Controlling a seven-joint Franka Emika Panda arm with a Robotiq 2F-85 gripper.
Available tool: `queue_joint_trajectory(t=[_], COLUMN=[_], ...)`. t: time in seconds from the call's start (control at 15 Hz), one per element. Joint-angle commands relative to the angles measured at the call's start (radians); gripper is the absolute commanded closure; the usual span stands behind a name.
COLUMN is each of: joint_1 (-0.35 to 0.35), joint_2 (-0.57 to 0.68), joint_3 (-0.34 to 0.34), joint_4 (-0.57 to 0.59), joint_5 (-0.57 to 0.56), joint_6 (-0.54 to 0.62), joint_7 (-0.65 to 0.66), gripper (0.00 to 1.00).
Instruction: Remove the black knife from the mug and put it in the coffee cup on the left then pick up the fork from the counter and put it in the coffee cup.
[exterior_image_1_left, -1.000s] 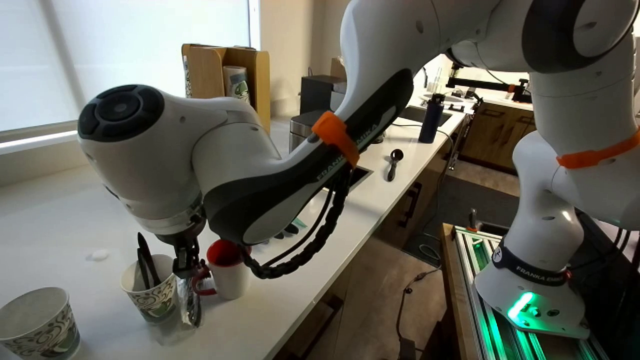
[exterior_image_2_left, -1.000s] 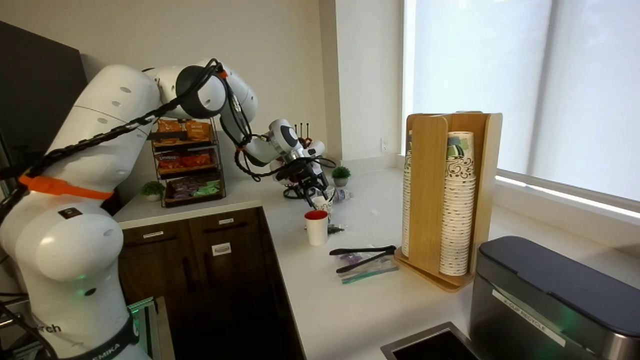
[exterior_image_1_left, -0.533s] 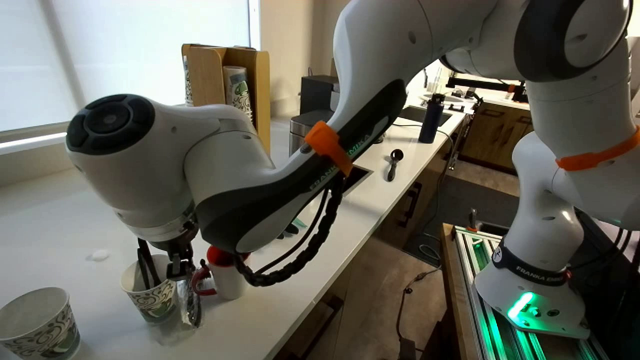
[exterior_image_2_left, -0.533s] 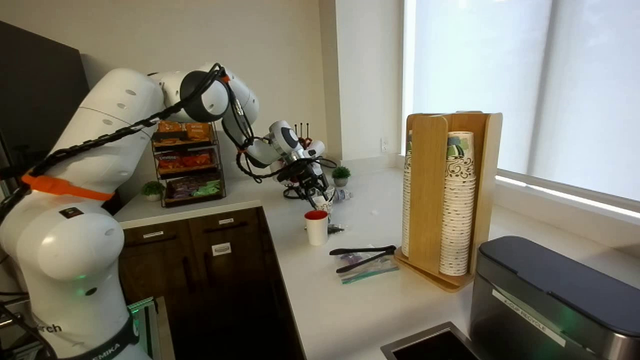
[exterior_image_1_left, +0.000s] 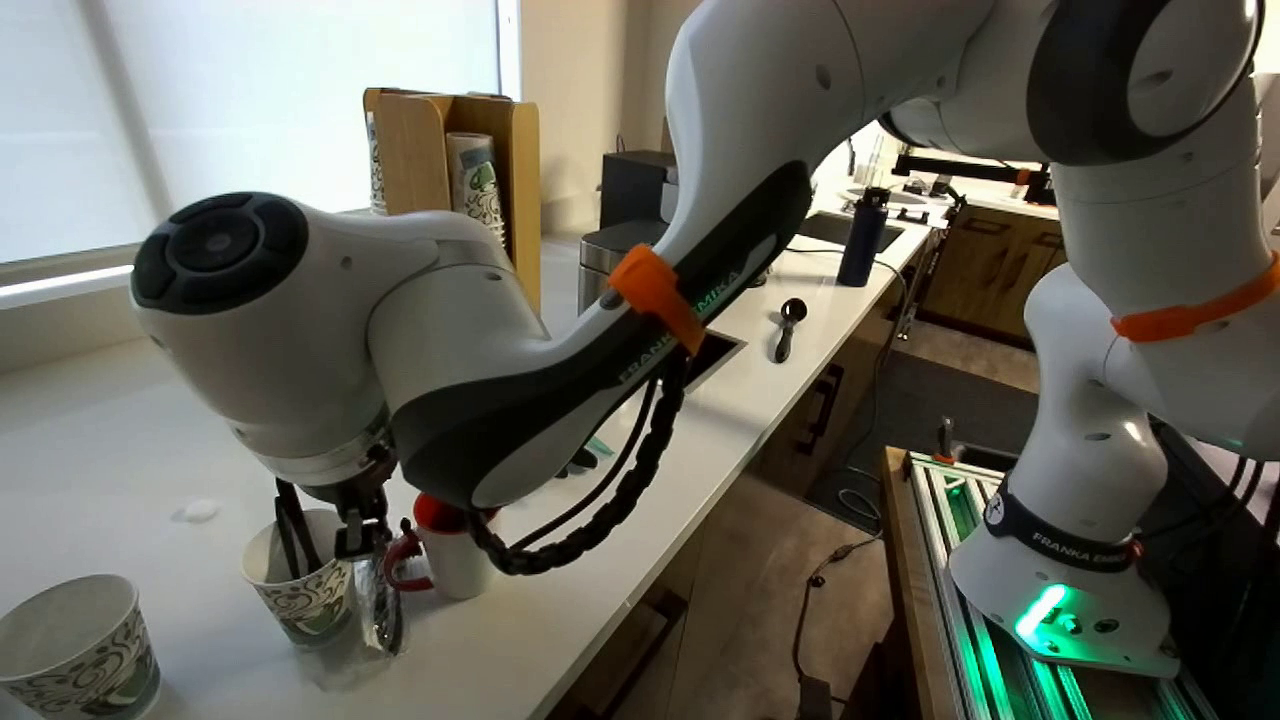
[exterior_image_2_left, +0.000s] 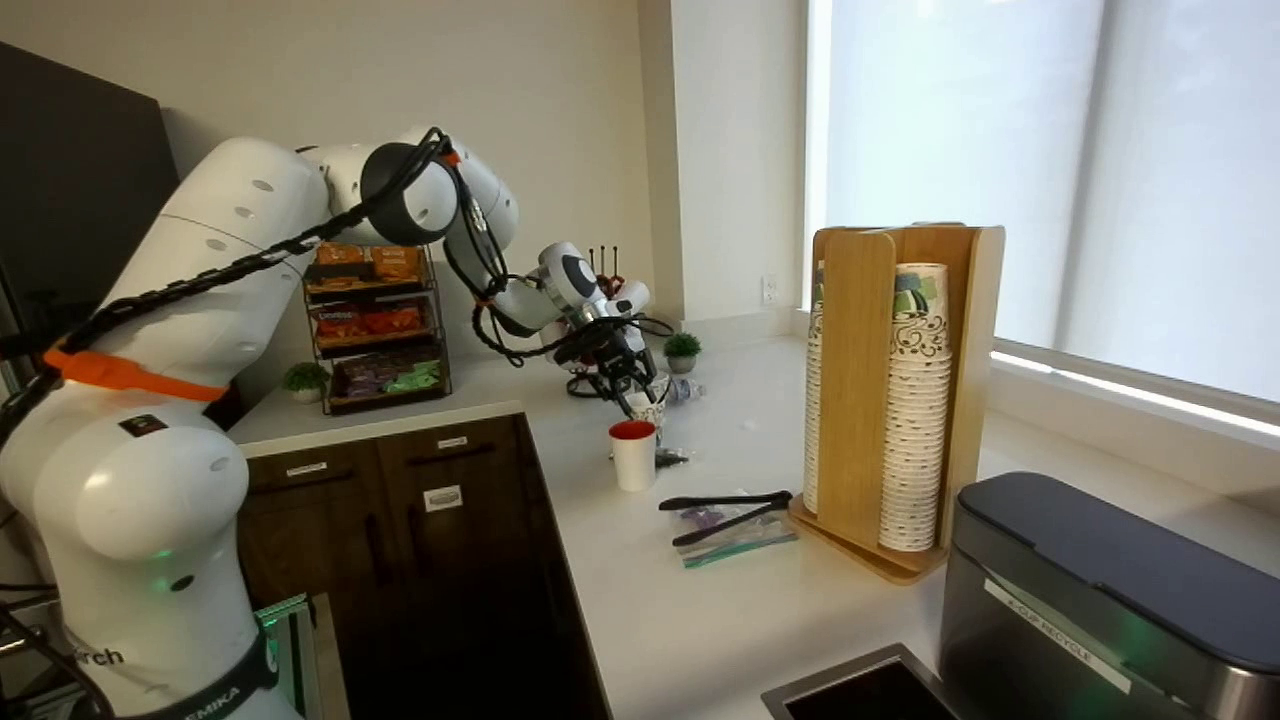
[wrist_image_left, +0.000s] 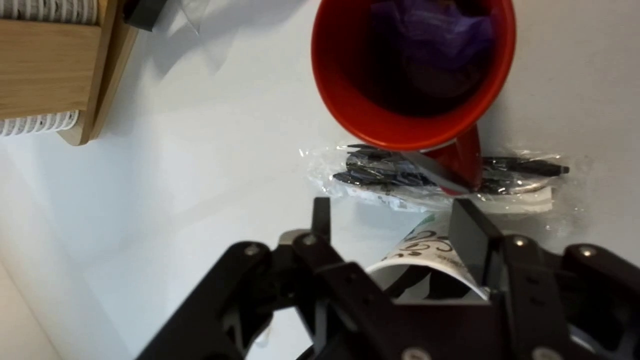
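Pickup step, likely: holds nothing between parted jaws, needs lowering onto plastic-wrapped presumed fork (wrist_image_left: 372, 171) below gripper (wrist_image_left: 393, 215), clear of adjacent patterned paper cup (wrist_image_left: 427, 247).

There stand one red-lined mug (exterior_image_1_left: 461, 558), two loose patterned cups (exterior_image_1_left: 308, 602), two potted plants (exterior_image_2_left: 683, 349) and one bottle (exterior_image_1_left: 862, 240).

The gripper (wrist_image_left: 392, 220) points down at a slant, its fingers (wrist_image_left: 471, 242) parted, with a clear gap between the tips. Just above it, the wrist (exterior_image_1_left: 270, 340) is tilted. Beyond, the arm (exterior_image_1_left: 750, 120) slopes up and away, then down to the base (exterior_image_1_left: 1100, 590), well apart from the gripper. A cable (exterior_image_1_left: 655, 455) hangs looped beneath the arm.
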Motion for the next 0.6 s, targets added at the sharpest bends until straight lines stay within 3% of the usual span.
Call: queue_joint_trajectory(t=[0.0, 0.53], joint_1=[0.021, 0.040], joint_2=[-0.013, -0.054], joint_3=[-0.003, -0.004], joint_4=[-0.019, -0.085], joint_5=[-0.008, -0.017], joint_6=[-0.029, -0.040], joint_7=[0.006, 0.048], gripper=[0.34, 0.37])
